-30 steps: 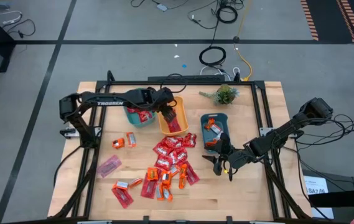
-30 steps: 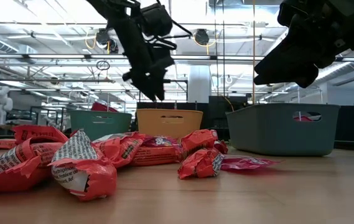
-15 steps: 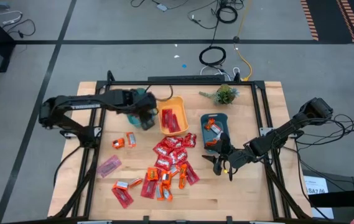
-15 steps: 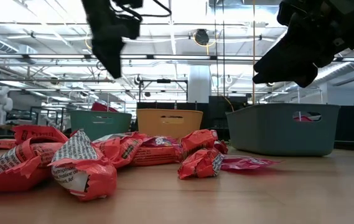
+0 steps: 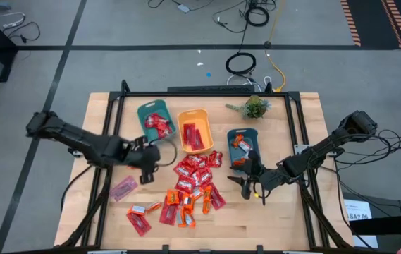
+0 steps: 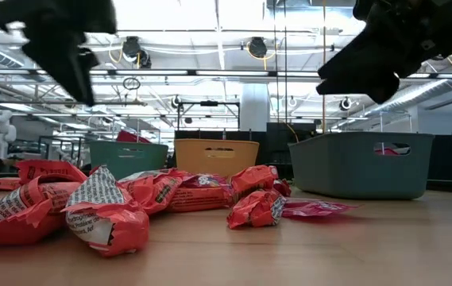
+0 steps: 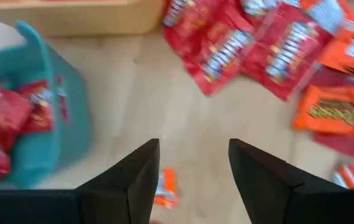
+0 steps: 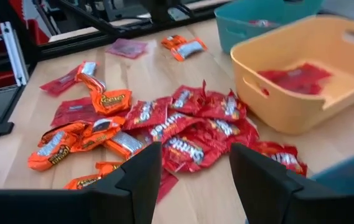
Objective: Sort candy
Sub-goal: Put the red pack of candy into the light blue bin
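The candy [image 5: 194, 178] lies in a loose pile of red and orange wrappers mid-table, also seen in the right wrist view [image 8: 164, 124]. A pink packet [image 5: 124, 188] lies left of the pile. My left gripper [image 5: 147, 164] hangs open above the table between the teal bin [image 5: 146, 113] and the pile. One small orange candy [image 7: 166, 186] lies on the wood below its fingers. My right gripper [image 5: 244, 185] stands open above the table, right of the pile and near the dark teal bin [image 5: 254, 134]. Nothing is between its fingers.
An orange bin [image 5: 204, 116] with red candies stands between the two teal bins at the back. The left teal bin holds red candies too [image 7: 9, 124]. A small green plant [image 5: 255, 107] stands behind the right teal bin. Bare wood lies along the near edge.
My left gripper has swung from above the orange bin toward the table's left and near side, past the teal bin, and has rolled somewhat. It is now above the bare wood left of the pile. Its fingers have stayed open. The candy has not moved.
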Controlling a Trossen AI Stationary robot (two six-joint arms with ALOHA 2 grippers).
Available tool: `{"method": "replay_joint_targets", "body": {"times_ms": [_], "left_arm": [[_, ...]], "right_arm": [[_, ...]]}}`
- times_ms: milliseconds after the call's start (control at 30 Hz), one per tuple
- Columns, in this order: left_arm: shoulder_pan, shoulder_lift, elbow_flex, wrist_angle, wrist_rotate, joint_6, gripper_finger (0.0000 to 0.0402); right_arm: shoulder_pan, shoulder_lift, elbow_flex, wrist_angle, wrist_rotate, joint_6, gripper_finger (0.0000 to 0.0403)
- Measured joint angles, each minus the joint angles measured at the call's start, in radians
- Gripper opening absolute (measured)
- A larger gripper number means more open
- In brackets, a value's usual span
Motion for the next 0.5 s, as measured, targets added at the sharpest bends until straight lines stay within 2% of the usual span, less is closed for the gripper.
{"method": "replay_joint_targets", "body": {"times_ms": [133, 267, 500], "left_arm": [[-0.124, -0.039, -0.044, 0.023, -0.056, -0.087, 0.0204], [-0.23, -0.048, -0.055, 0.025, -0.106, -0.148, 0.0204], [-0.315, -0.047, -0.055, 0.025, -0.152, -0.148, 0.0204]], "right_arm": [[-0.006, 0.0, 0.04, -0.006, 0.01, -0.067, 0.018], [-0.029, 0.0, 0.14, -0.149, 0.051, -0.094, 0.017], [-0.096, 0.018, 0.261, -0.249, 0.051, -0.155, 0.0147]]}}
